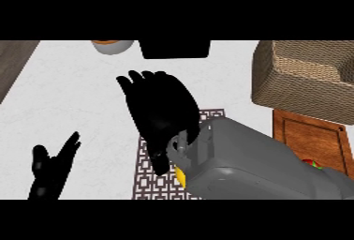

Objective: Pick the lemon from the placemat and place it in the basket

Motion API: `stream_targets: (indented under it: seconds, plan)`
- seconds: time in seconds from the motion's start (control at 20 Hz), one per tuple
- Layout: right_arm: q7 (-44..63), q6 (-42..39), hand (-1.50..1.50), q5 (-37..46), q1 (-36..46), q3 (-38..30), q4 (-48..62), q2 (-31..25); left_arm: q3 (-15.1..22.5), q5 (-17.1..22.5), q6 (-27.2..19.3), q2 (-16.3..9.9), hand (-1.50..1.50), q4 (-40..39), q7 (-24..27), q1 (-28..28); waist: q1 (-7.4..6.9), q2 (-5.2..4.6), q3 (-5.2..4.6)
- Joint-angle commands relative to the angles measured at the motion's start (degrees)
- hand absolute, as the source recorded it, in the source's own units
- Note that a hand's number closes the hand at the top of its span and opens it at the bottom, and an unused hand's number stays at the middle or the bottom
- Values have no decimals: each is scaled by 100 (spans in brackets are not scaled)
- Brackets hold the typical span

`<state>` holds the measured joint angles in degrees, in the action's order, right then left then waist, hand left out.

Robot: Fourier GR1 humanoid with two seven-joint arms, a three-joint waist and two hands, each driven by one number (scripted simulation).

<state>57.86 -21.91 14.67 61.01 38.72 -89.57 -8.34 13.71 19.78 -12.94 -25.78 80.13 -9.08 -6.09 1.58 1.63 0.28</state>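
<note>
I see the right robot hand [160, 110] spread flat above the patterned placemat [149, 164], fingers straight and released, grasping nothing. Its grey forearm [249, 161] covers much of the mat. The lemon [180, 176] shows only as a yellow sliver on the placemat, tucked under the wrist, just beside the forearm's edge. The left robot hand [52, 168] rests open near the lower left, fingers up. The woven basket [304, 75] sits at the upper right of the white tabletop [69, 103], well apart from the lemon. A wooden board [307, 138] lies below the basket.
</note>
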Motion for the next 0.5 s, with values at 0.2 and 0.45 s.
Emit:
stream_targets:
  seconds: [0.2,0.45]
  plan:
    - [1479,-1613,-150,-1499,584,-153,-34,-329,-55,158,150,25,0,-222,-230,-67,31,-63,-51]
    - [1751,-1558,-150,-2247,731,-417,-254,-748,194,-56,68,194,0,-33,-147,-282,-6,-68,-38]
